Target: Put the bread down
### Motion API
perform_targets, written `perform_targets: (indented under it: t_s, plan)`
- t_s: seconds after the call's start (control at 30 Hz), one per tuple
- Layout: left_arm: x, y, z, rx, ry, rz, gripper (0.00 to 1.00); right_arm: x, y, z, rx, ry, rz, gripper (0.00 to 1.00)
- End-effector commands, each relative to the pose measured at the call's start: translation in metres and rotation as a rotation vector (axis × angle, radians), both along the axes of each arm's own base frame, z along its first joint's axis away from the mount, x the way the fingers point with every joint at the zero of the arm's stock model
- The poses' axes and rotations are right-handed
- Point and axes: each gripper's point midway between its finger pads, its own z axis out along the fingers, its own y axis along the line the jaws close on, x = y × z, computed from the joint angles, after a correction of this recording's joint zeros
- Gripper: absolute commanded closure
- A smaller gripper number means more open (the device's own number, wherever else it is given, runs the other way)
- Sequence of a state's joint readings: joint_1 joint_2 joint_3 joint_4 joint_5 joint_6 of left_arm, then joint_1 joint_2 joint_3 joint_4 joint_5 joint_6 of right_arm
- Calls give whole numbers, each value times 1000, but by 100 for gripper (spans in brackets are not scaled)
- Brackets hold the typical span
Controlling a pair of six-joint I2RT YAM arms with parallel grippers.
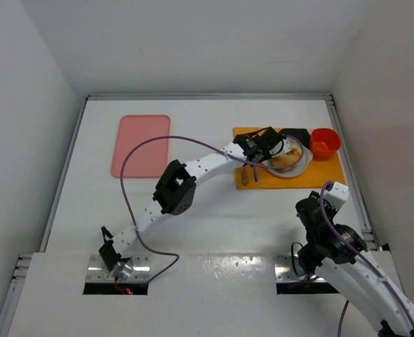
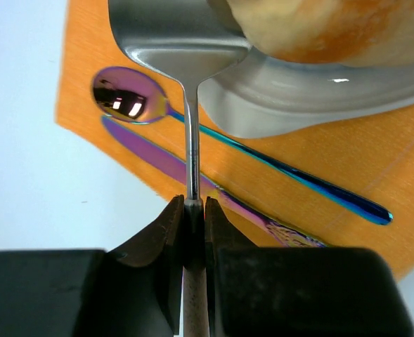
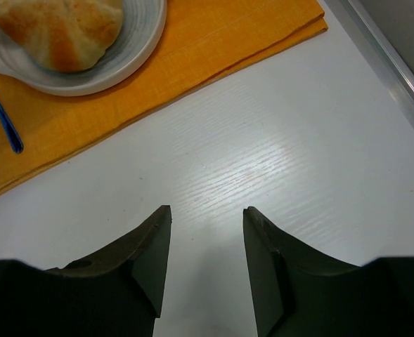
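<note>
Jaws clamp spatula, left arm outstretched toward bread.

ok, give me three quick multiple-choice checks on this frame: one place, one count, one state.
1. Where is the round golden bun?
A. on the pink tray
B. on the round white plate
C. in the red bowl

2. How many iridescent cutlery pieces lie on the orange cloth placemat beside the plate?
A. one
B. two
C. four

3. The left gripper is:
A. open and empty
B. shut on the bun
C. shut on the metal spatula

Key: 1 B, the bun sits inside the plate's rim. 2 B, only a spoon and a knife lie there. 3 C, its jaws clamp the spatula's thin shank.
</note>
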State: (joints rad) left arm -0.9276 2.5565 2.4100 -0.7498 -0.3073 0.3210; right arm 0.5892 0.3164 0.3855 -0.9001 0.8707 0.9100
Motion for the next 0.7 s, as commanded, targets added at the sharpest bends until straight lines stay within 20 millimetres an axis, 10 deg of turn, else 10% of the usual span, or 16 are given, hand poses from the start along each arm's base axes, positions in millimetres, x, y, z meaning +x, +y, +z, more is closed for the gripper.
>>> perform_targets:
  t_s: [0.0, 0.63, 0.67]
  plan:
    - [23, 0, 30, 49, -200, 41, 100, 1, -1, 3, 10, -7, -21, 55]
    - [97, 77, 156, -124, -463, 304, 100, 5, 17, -1, 59, 31, 39, 56]
    - [93, 95, 131, -156, -348, 354, 100, 5, 17, -3, 61, 33, 35, 56]
